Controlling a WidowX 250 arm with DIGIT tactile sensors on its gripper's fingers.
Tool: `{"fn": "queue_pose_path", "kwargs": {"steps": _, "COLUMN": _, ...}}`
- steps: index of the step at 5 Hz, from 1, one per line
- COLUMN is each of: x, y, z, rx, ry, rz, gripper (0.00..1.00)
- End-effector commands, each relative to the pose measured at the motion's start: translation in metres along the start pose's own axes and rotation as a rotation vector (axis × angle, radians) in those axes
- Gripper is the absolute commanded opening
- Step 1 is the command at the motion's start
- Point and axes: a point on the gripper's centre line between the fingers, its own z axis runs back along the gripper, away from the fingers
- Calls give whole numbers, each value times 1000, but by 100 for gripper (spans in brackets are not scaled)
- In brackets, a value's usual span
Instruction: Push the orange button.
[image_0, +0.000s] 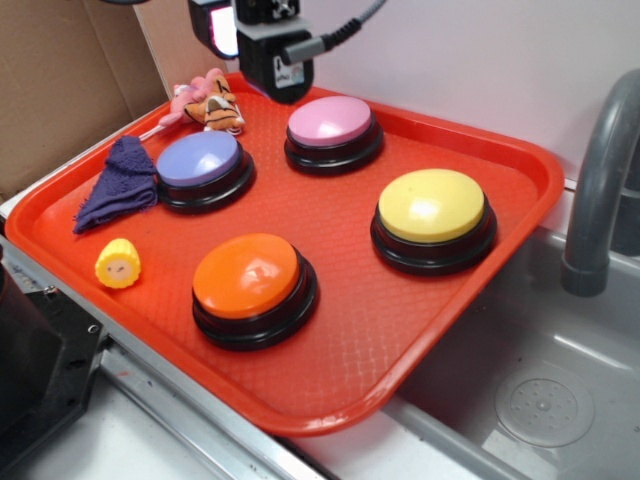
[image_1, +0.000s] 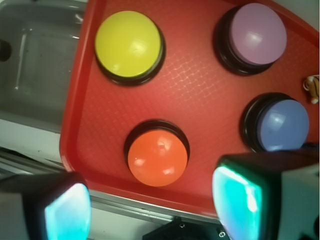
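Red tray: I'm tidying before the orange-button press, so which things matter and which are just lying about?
Job:
orange button
pincer, open, raised above the tray

Lying about:
yellow button
pink button
purple button
corn toy
purple cloth
tiger toy

The orange button (image_0: 247, 276) sits on the red tray (image_0: 420, 320), untouched.

This looks like a pretend kitchen set up for testing a robot. A grey plastic sink basin (image_0: 560, 390) with a curved grey tap (image_0: 598, 190) sits beside a red plastic tray (image_0: 400, 330). Brown cardboard (image_0: 60, 90) and a plain white wall (image_0: 480, 60) stand behind.
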Motion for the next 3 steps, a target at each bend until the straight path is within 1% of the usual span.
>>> {"fn": "queue_pose_path", "kwargs": {"steps": 1, "x": -25, "y": -6, "z": 21, "rx": 68, "ry": -118, "rz": -15, "gripper": 100}}
{"fn": "queue_pose_path", "kwargs": {"steps": 3, "x": -33, "y": -7, "z": 17, "rx": 61, "ry": -149, "rz": -16, "gripper": 100}}
